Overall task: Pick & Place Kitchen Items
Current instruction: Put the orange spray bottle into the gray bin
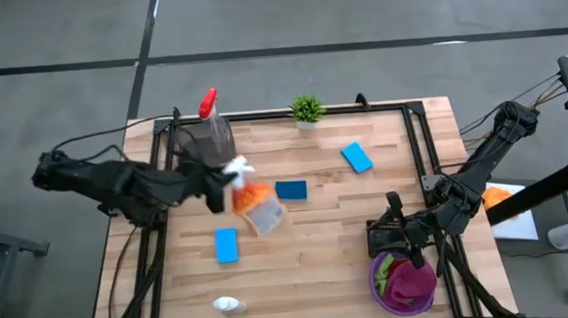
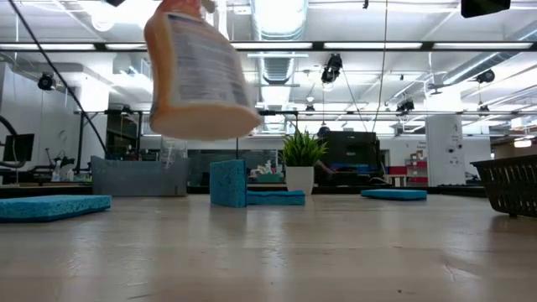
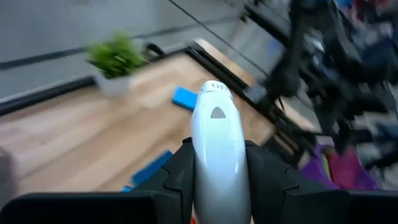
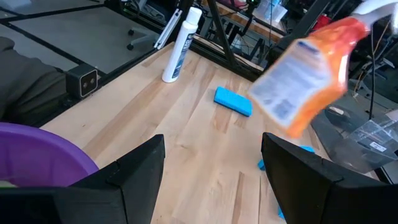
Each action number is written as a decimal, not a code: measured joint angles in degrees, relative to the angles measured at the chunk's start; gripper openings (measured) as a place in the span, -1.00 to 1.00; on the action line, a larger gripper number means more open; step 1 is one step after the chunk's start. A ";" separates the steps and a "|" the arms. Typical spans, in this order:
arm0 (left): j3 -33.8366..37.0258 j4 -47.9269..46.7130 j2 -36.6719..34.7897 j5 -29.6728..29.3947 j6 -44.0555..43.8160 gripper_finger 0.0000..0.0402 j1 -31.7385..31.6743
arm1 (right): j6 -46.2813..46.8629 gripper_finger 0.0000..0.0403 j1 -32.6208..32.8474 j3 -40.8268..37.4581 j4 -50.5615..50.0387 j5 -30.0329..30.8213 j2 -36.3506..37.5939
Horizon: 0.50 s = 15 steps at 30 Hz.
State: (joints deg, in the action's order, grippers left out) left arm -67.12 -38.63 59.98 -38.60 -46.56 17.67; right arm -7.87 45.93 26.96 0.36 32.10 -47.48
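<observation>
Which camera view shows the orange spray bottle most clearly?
The right wrist view: the orange spray bottle shows all but part of its head, off the table. The low view shows its body, the high view its top, the left wrist view only its white head in the left tool.

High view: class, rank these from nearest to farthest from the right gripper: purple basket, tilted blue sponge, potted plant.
From the right gripper:
1. Purple basket, just below it, at the near edge.
2. Tilted blue sponge, mid-table, right of centre.
3. Potted plant, at the far edge.
</observation>
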 joint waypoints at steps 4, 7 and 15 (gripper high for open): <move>0.14 -5.96 -5.51 -5.63 -1.92 -0.50 -0.26 | 0.01 0.31 -0.02 0.00 0.01 0.00 0.00; 0.14 -10.52 -8.63 -9.17 -4.51 -0.50 -0.44 | 0.01 0.31 -0.01 0.00 0.01 0.00 0.00; -2.82 -26.70 -10.98 -14.14 -11.93 -0.50 -3.96 | -0.01 0.31 -0.02 0.00 0.01 0.00 0.00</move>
State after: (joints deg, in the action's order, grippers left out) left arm -69.94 -65.33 49.00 -52.74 -58.50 13.71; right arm -7.88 45.91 26.96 0.36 32.10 -47.48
